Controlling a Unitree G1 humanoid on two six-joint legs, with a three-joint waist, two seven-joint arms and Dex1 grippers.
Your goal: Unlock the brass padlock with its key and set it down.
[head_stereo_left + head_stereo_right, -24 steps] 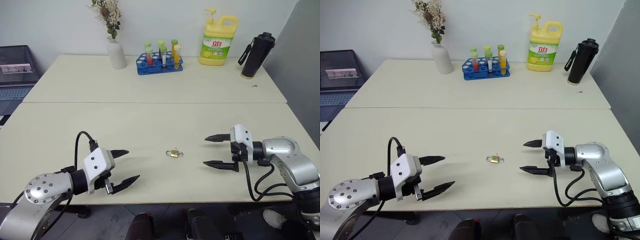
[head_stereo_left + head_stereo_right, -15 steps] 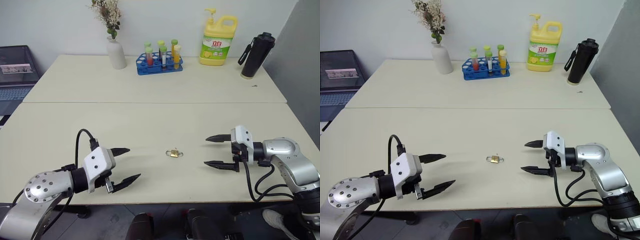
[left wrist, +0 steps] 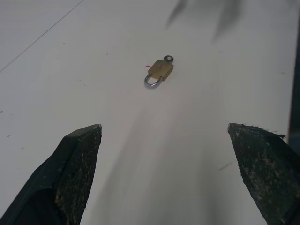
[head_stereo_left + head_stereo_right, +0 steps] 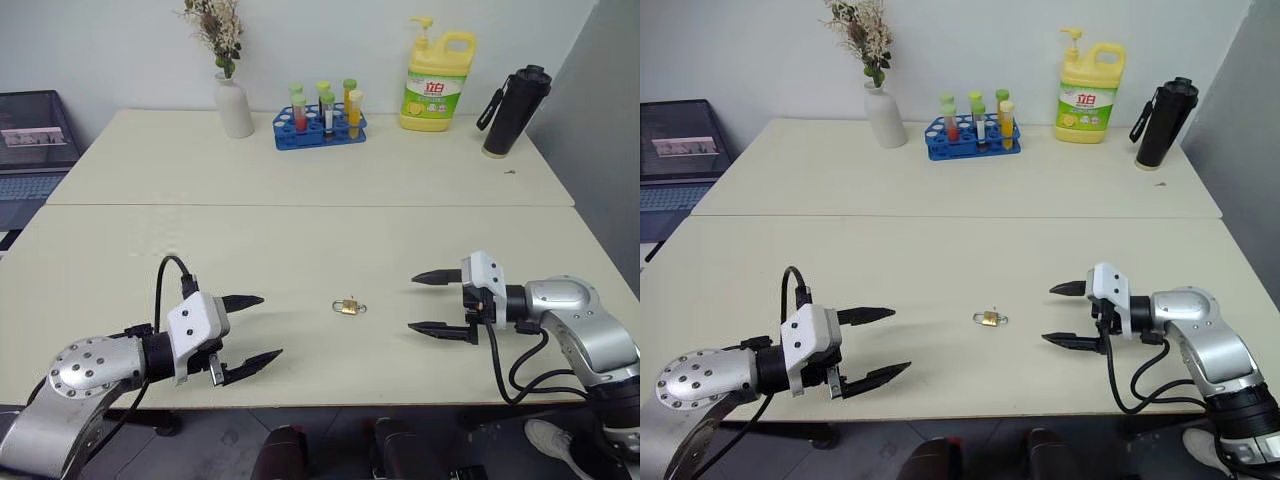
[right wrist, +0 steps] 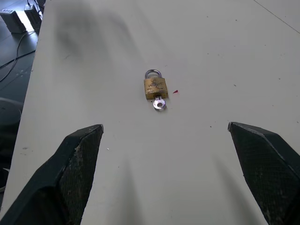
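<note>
Left eye view is showing the brass padlock (image 4: pixel 348 306) lying flat on the table (image 4: pixel 300 240), roughly midway between the left gripper (image 4: pixel 250 328) and the right gripper (image 4: pixel 432 302), both standing wide apart and holding nothing. To begin well, one gripper should be pinning the padlock's body while the other is closing on the key (image 5: pixel 159 103), which seems already seated in the padlock's base. The padlock is looking yellow-gold, with its thin silvery shackle pointing away from the key.
</note>
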